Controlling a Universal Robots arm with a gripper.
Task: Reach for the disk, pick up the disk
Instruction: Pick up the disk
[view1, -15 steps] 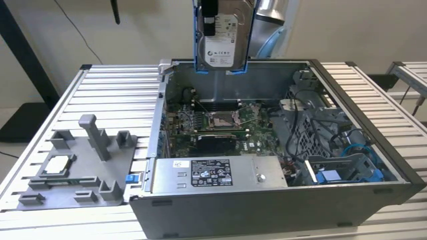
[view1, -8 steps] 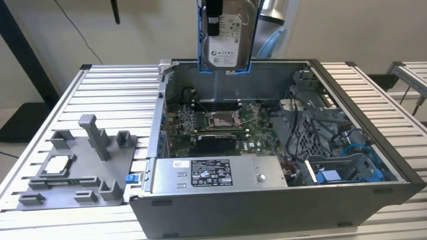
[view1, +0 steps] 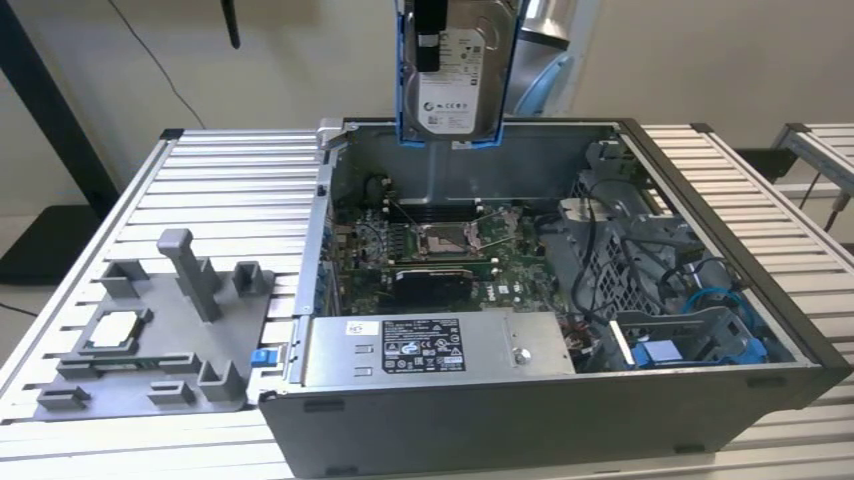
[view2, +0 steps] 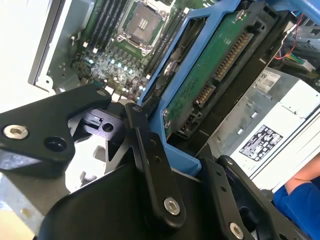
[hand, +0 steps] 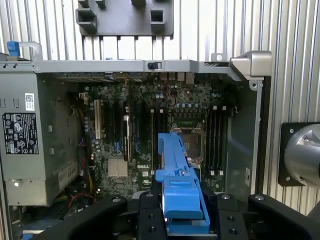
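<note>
While jaws grip disk (view1: 461, 100), it's above PC (view1: 534, 420).

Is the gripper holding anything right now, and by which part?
Yes. The gripper holds the disk above the open case, its jaws clamped on the flat faces at one end.

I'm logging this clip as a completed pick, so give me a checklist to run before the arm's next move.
1. Gripper shut on the disk: ok.
2. Disk clear of the computer case: ok, hanging above it.
3. Disk upright, label facing the exterior view: ok.
4. Blue rails on both edges: ok.
5. Connectors free of cables: ok.
6. Grip firm against slipping: cannot tell.
</note>
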